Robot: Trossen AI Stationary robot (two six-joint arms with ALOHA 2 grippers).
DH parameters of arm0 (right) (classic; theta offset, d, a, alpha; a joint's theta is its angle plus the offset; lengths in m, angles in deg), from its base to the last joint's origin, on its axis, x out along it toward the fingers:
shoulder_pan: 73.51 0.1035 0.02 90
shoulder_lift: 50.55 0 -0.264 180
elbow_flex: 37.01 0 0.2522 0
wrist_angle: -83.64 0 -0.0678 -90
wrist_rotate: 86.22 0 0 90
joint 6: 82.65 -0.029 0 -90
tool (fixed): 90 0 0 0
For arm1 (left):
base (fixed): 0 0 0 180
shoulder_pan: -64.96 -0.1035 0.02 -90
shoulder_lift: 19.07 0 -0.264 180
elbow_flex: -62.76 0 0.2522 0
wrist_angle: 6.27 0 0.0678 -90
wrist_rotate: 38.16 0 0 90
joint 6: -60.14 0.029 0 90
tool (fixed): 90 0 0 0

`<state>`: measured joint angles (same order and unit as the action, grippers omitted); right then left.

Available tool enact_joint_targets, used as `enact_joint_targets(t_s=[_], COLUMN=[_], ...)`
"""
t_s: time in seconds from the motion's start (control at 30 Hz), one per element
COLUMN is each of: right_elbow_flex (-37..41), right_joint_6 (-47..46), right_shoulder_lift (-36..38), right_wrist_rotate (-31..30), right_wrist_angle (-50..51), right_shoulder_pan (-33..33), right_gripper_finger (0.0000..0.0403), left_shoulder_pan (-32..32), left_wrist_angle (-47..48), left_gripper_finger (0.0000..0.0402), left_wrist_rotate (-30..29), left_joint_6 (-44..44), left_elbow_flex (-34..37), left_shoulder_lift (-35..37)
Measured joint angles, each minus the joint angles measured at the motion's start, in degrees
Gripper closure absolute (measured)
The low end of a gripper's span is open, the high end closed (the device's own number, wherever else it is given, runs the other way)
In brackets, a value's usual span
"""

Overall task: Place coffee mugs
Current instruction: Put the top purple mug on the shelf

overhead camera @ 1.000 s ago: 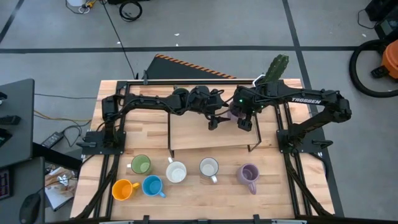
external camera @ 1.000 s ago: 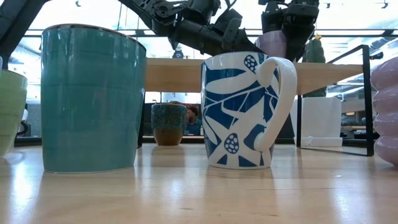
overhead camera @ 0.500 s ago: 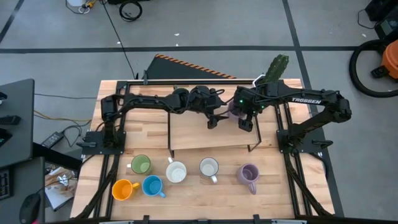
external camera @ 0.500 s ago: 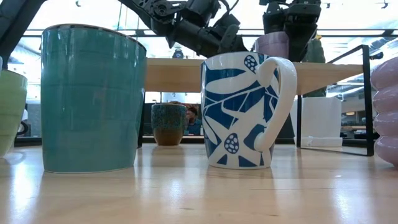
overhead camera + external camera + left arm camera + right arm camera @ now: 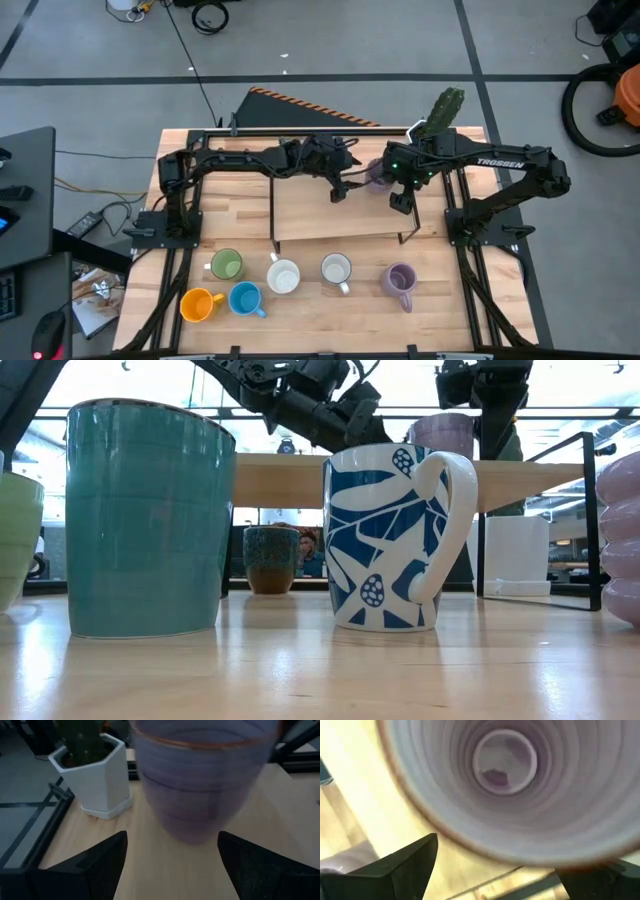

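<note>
A lavender mug point(image 5: 377, 176) stands upright on its base on the raised wooden shelf point(image 5: 330, 218), near the shelf's far right corner. My left gripper point(image 5: 338, 192) is open just to the mug's left. In the left wrist view the lavender mug point(image 5: 200, 785) stands a little beyond my left gripper point(image 5: 170, 840), clear of both fingers. My right gripper point(image 5: 401, 200) is open, pointing steeply down just right of the mug. The right wrist view looks into the lavender mug point(image 5: 505, 775). In the low view the lavender mug point(image 5: 445, 435) shows on the shelf top.
Several mugs stand near the table's front: green point(image 5: 226, 265), white point(image 5: 284, 276), white point(image 5: 336, 269), lavender point(image 5: 400, 282), orange point(image 5: 198, 304) and blue point(image 5: 245, 298). A dark teal and brown mug point(image 5: 271, 558) stands under the shelf. A white cactus pot point(image 5: 97, 775) is at the far right.
My right gripper has swung a little toward the table's right edge and up. It no longer covers the lavender mug in the low view. The mug has kept still on the shelf, and both grippers have stayed open.
</note>
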<state>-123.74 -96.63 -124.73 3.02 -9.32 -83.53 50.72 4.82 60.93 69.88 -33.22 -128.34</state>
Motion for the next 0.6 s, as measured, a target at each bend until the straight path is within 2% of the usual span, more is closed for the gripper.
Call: enact_joint_targets(t_s=[0.2,0.3,0.6], right_elbow_flex=[-5.27,-8.29,-15.61], right_joint_6=[-3.85,-5.45,-11.37], right_shoulder_lift=[0.01,-0.01,-0.76], right_wrist_rotate=[-4.39,-6.31,-15.38], right_wrist_angle=[3.96,5.96,11.29], right_shoulder_pan=[3.76,6.81,14.49], right_gripper_finger=[0.0025,0.0025,0.0025], left_shoulder_pan=[-1.31,-1.53,-1.34], left_wrist_angle=[6.74,7.33,-6.01], left_gripper_finger=[0.0086,0.0089,0.0120], left_wrist_rotate=[-0.44,-0.69,-1.42], left_joint_6=[1.24,1.44,-1.60], left_elbow_flex=[0.11,3.13,20.73], left_shoulder_lift=[5.99,9.33,23.54])
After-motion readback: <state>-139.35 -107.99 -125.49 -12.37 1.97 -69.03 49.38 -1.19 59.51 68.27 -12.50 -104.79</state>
